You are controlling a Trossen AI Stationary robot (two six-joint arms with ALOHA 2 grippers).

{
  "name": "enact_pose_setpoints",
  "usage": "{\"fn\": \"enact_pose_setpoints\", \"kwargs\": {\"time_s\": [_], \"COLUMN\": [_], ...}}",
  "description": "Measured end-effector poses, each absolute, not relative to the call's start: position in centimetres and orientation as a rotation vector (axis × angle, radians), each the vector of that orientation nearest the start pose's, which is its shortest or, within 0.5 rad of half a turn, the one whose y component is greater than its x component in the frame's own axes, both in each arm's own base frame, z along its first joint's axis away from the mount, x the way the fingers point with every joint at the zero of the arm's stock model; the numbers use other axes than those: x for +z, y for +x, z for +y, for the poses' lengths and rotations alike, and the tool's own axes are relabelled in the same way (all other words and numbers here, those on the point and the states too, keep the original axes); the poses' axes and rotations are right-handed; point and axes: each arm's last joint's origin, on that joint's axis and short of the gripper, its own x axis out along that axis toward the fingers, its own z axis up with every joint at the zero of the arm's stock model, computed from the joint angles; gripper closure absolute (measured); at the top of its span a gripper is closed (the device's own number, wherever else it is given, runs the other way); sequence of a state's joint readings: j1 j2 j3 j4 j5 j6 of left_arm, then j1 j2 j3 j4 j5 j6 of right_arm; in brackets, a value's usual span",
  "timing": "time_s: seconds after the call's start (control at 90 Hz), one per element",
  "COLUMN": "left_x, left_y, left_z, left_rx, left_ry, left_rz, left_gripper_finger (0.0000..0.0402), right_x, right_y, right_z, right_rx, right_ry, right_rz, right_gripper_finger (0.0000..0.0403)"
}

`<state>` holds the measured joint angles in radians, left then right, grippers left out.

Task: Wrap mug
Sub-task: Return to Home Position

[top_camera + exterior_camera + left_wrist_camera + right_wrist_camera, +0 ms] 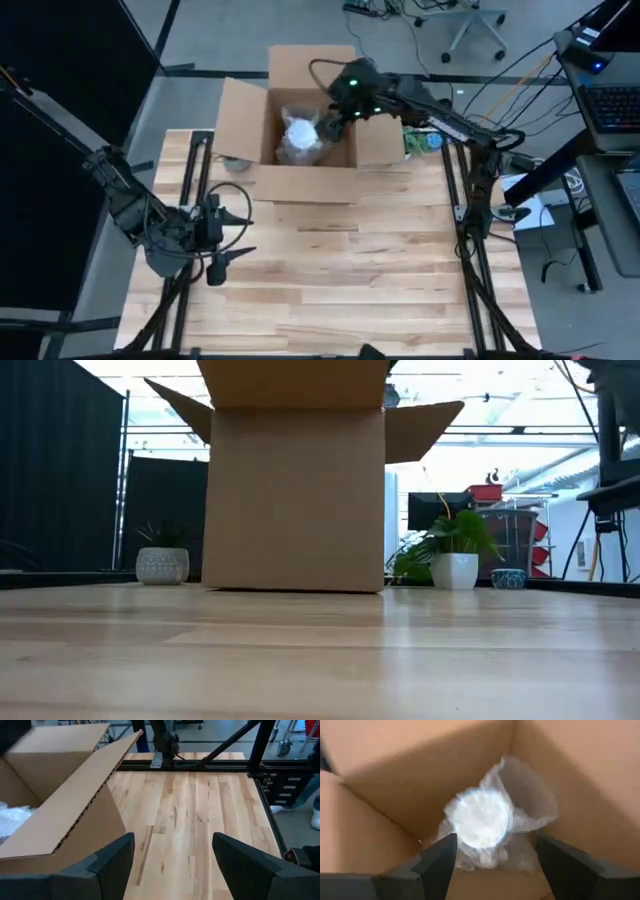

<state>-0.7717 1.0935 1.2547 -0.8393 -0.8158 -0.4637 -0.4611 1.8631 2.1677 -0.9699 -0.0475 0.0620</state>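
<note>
High view: a cardboard box (300, 175) is seen at the far side of the wooden bench (350, 270), with its flaps folded out. Inside the box lies a wrapped mug (300, 135). It is bunched around with bubble wrap, but its white top can be seen. The right pincer (328, 128) is held over the open box, just beside the wrapped mug. The left pincer (232, 258) is held at the left side of the bench, well apart from the box.

In the right wrist view the wrapped mug (480, 817) is seen from above, down inside the box (415, 775). Its top is round and white, and loose bubble wrap (530, 805) is bunched around it. The right pincer (496, 842) is spread apart, and nothing is held between its fingers. The mug is not touched by it.

In the left wrist view the left pincer (173, 842) is spread apart too, and only bare bench (200, 810) is seen between its fingers. One flap of the box (65, 815) is seen near it.

In the low view the box (295, 500) is seen upright on the bench (320, 660). A grey pot (162, 565) is set to one side of it. A white pot (455, 570) with a green plant and a small blue bowl (508, 578) are set to the other side.
</note>
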Motion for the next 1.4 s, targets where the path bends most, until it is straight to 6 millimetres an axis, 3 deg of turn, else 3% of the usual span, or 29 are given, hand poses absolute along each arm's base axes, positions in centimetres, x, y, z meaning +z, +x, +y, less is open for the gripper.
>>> {"fn": "enact_pose_setpoints", "kwargs": {"time_s": [0.1, 0.244, 0.533, 0.622, 0.789, 0.933, 1.122, 1.267, 1.4], "left_x": [38.2, 38.2, 37.7, 37.2, 35.7, 34.3, 32.2, 31.2, 30.8], "left_y": [15.7, 15.7, 15.5, 15.4, 14.9, 14.1, 12.9, 11.8, 10.8], "left_z": [-12.4, -12.4, -12.6, -12.7, -12.9, -12.4, -11.1, -10.0, -8.8], "left_rx": [0.15, 0.15, 0.146, 0.149, 0.15, 0.165, 0.184, 0.179, 0.168], "left_ry": [0.026, 0.025, 0.008, 0.003, -0.012, -0.054, -0.102, -0.112, -0.146], "left_rz": [0.448, 0.448, 0.46, 0.477, 0.513, 0.53, 0.552, 0.549, 0.523], "left_gripper_finger": [0.0144, 0.0144, 0.0144, 0.0144, 0.0144, 0.0144, 0.0144, 0.0144, 0.0144], "right_x": [45.3, 48.2, 50.4, 50.2, 47.0, 42.3, 36.7, 31.9, 29.4], "right_y": [32.8, 29.5, 25.0, 24.3, 24.4, 24.2, 23.1, 22.9, 22.6], "right_z": [-15.2, -10.9, -2.4, -0.7, 1.4, 2.4, 3.7, 3.7, 3.2], "right_rx": [-0.394, -0.314, -0.122, -0.113, -0.074, -0.084, -0.021, -0.03, -0.043], "right_ry": [0.209, 0.179, 0.139, 0.119, 0.129, 0.139, 0.224, 0.288, 0.318], "right_rz": [0.581, 0.57, 0.618, 0.631, 0.675, 0.641, 0.473, 0.428, 0.381], "right_gripper_finger": [0.0149, 0.0149, 0.0149, 0.0149, 0.0149, 0.0149, 0.0149, 0.0149, 0.0149]}}
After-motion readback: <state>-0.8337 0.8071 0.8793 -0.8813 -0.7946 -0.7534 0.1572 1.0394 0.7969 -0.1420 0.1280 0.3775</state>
